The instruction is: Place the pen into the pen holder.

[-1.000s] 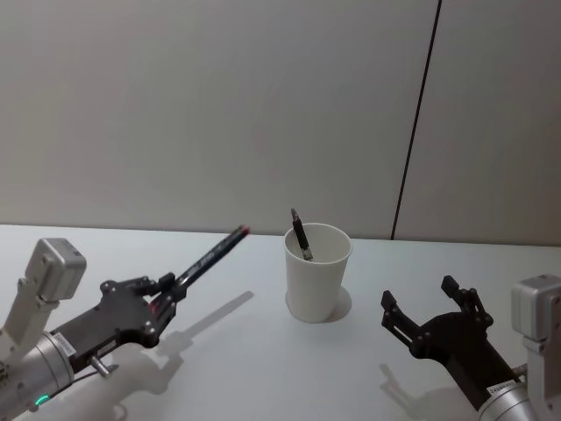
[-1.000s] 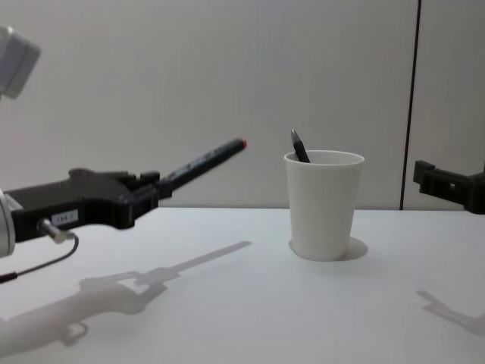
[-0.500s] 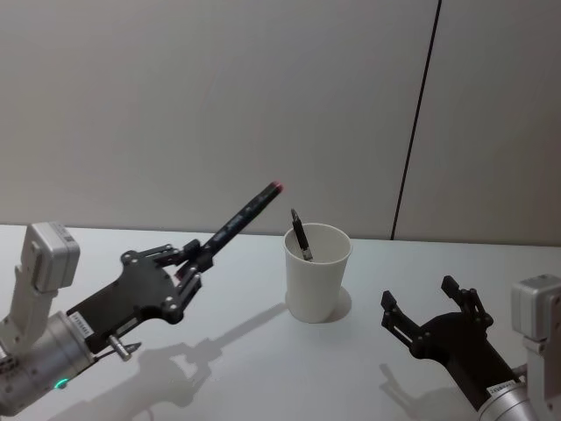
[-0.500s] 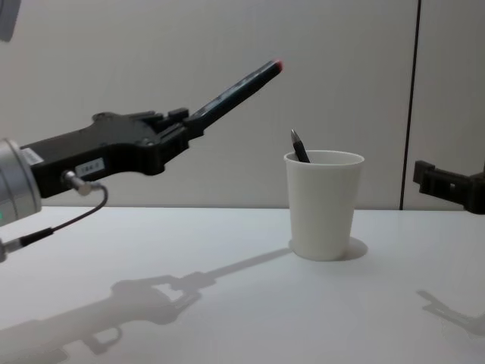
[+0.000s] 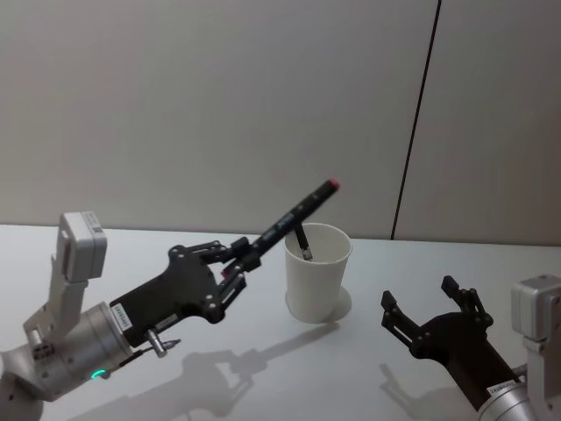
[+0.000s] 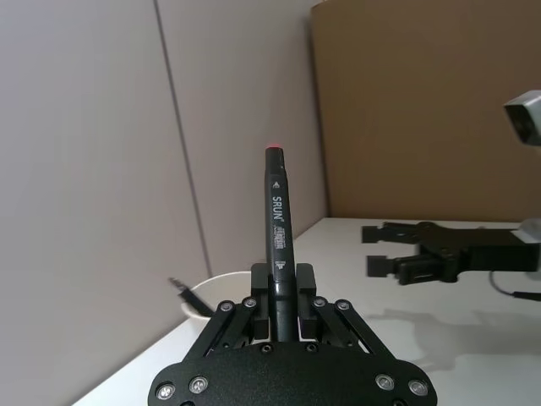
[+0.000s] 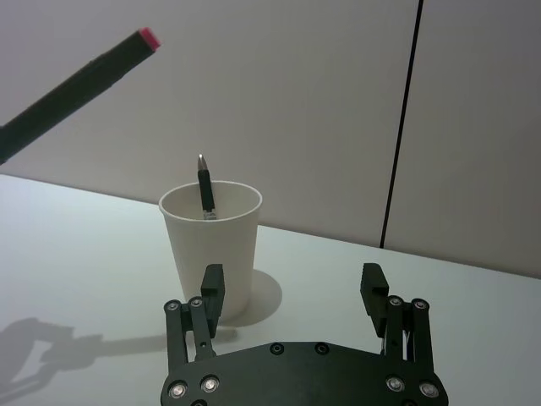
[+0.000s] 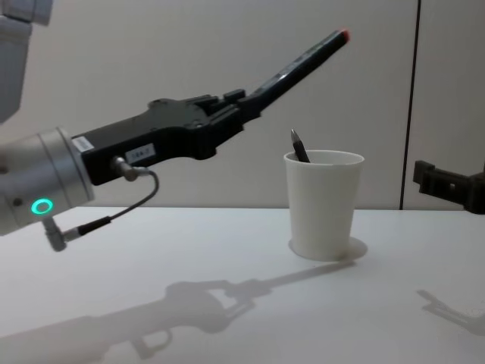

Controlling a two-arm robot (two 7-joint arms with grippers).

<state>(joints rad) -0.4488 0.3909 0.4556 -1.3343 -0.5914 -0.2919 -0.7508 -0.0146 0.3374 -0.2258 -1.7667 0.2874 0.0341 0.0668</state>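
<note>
A black pen with a red end is gripped at its lower end by my left gripper, which is shut on it. It slants up to the right, and its red end hangs above the pen holder, a white paper cup on the table. The pen passes well above the cup's rim without touching it. A second dark pen leans inside the cup. My right gripper rests open and empty low at the right, short of the cup.
The white table spreads around the cup, with arm shadows on it. A grey wall with a dark vertical seam stands close behind. A brown panel shows beyond the right gripper in the left wrist view.
My left arm has swung right and upward with the pen, bringing its red end from left of the cup to above it. The right arm has not moved.
</note>
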